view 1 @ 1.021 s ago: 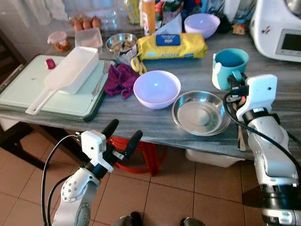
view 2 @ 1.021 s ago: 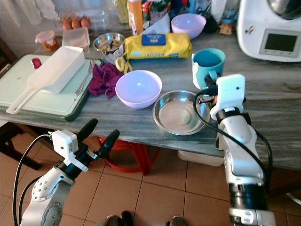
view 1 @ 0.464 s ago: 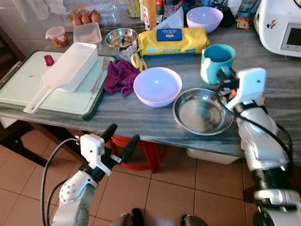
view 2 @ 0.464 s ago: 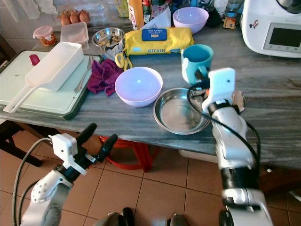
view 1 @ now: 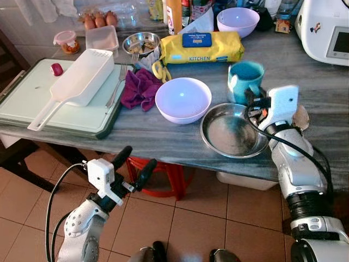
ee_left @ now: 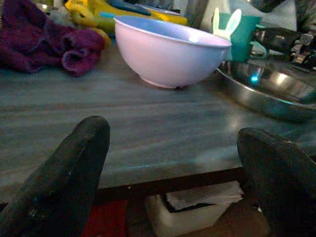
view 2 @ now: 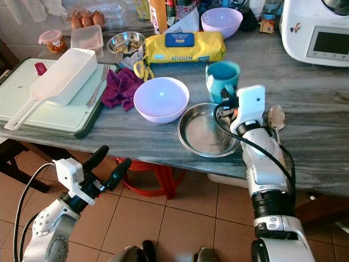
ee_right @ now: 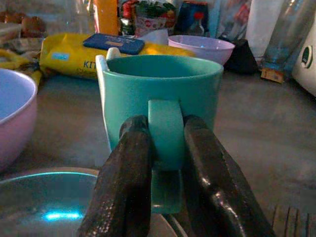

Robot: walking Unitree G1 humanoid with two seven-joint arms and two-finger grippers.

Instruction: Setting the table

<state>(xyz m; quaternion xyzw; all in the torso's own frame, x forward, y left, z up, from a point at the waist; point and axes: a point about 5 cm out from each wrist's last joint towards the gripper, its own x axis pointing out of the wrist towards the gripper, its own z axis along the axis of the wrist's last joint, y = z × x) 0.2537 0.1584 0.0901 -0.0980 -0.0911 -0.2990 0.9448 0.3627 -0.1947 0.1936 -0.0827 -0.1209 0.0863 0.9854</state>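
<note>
Beside the steel dish (view 2: 207,132) on the table (view 2: 311,120), the right tool (ee_right: 165,163) pinches the teal mug (view 2: 222,79) by its handle; that narrow grip could twist, seemingly tipping it.

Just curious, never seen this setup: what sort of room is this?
Most likely a home kitchen: eggs and bottles at the back, bowls on a stone counter, a cooking appliance.

The two black fingers (ee_right: 128,182) pinch the handle of the teal mug (ee_right: 160,96) standing on the grey bench (ee_right: 256,133). A steel dish (ee_right: 54,202) sits just beside it, with a yellow wipes pack (ee_right: 74,59) and a lilac bowl (ee_right: 202,48) behind.
</note>
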